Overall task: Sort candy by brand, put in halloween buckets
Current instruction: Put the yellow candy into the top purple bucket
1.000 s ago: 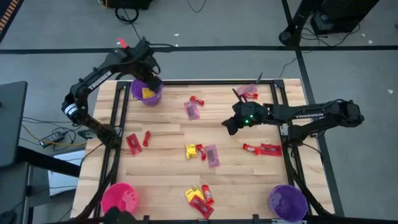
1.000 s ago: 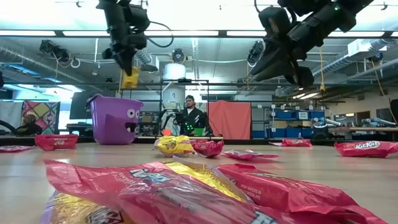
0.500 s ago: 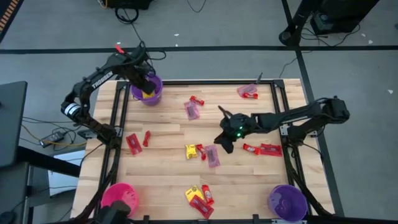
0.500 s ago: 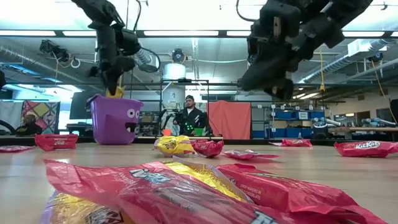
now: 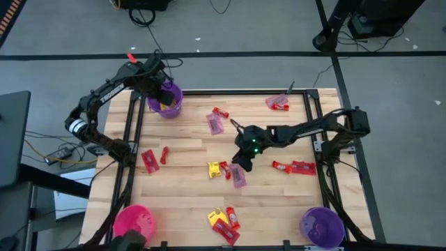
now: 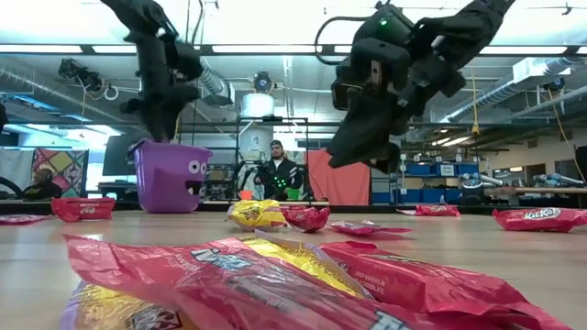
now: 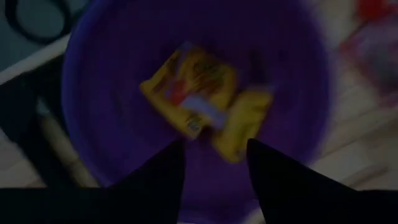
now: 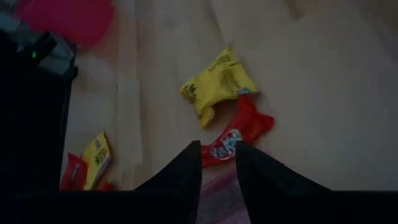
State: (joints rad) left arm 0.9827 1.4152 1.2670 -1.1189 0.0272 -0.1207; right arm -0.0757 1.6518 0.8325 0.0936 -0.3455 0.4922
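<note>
Table: wooden top with candy scattered across it
Far purple bucket: at the table's far left corner; two yellow packets lie inside it
Left gripper: reaching down into the far purple bucket from above, fingers parted, nothing between them
Right gripper: over the middle of the table, arm stretched in from the right edge; fingers slightly apart and empty
Centre cluster: a yellow packet touching a red bar, with a mauve packet just beside them, directly under the right gripper
Other candy: red bars near the table's right edge; a red and yellow pile at its near edge
Pink bucket: near left corner of the table
Near purple bucket: near right corner of the table
Background: a person stands beyond the table
</note>
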